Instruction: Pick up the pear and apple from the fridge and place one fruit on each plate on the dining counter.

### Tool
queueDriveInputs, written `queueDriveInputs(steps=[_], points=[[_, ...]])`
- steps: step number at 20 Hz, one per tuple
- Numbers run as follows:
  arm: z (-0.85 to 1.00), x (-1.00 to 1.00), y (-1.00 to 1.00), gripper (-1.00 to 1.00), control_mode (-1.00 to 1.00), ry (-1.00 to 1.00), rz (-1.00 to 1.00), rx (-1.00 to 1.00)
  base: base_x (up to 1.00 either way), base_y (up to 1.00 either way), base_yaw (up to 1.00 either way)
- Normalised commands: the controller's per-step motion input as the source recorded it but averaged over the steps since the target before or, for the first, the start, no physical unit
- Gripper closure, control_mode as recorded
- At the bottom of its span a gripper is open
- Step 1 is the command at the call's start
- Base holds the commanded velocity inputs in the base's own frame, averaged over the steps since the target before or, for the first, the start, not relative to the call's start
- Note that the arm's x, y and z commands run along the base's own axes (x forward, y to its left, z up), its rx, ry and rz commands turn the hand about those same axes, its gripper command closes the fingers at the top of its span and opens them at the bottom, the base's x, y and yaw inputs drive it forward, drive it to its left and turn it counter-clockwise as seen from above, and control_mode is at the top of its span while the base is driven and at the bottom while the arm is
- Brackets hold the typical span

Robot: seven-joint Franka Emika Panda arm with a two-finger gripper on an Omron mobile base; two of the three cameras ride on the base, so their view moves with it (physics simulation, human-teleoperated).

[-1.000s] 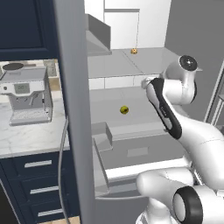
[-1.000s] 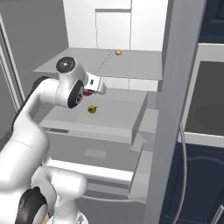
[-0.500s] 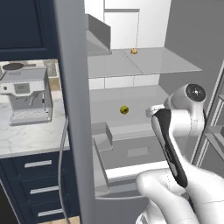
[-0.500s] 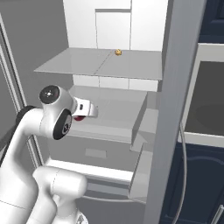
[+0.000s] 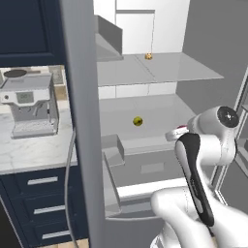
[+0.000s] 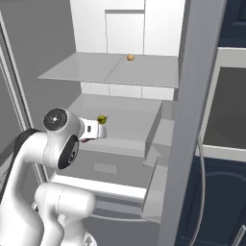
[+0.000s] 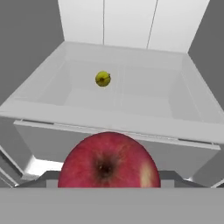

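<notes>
Since a second ago the arm is drawing back and down from the fridge point(image 5: 160, 106) shelf, carrying the apple point(image 5: 181, 128) out with it, while the pear point(image 5: 138, 121) is staying where it lay.

From the left base view, the pear is lying on the middle grey shelf, well behind the arm's white wrist, where a sliver of red is peeking out. A small tan-orange lump point(image 5: 148, 56) is sitting on the upper shelf. A coffee machine point(image 5: 29, 104) is standing on the marble worktop point(image 5: 29, 152) left of the fridge door.

From the right base view, the hand point(image 6: 98, 130) is hanging just in front of the middle shelf, with the pear point(image 6: 102, 119) lying just behind it.

From the hand view, the hand is gripping the apple point(image 7: 109, 161), which is looming large and red at the bottom, stem dimple facing the camera. The pear point(image 7: 103, 78) is lying farther back on the shelf.
</notes>
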Motion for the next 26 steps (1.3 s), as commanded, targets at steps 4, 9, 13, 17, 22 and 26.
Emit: queueDriveInputs(steps=[4,9,13,17,22,26], points=[[0.00,0.00,0.00,1.00,1.00,0.00,0.00,0.00,-0.51,0.00,0.12],[0.00,0.00,0.00,1.00,1.00,0.00,0.00,0.00,-0.57,-0.02,0.11],[0.00,0.00,0.00,1.00,1.00,0.00,0.00,0.00,-0.62,-0.10,0.11],[0.00,0.00,0.00,1.00,1.00,0.00,0.00,0.00,-0.60,-0.07,0.13],[0.00,0.00,0.00,1.00,1.00,0.00,0.00,0.00,-0.36,-0.06,0.26],[0.00,0.00,0.00,1.00,1.00,0.00,0.00,0.00,-0.31,-0.04,0.44]])
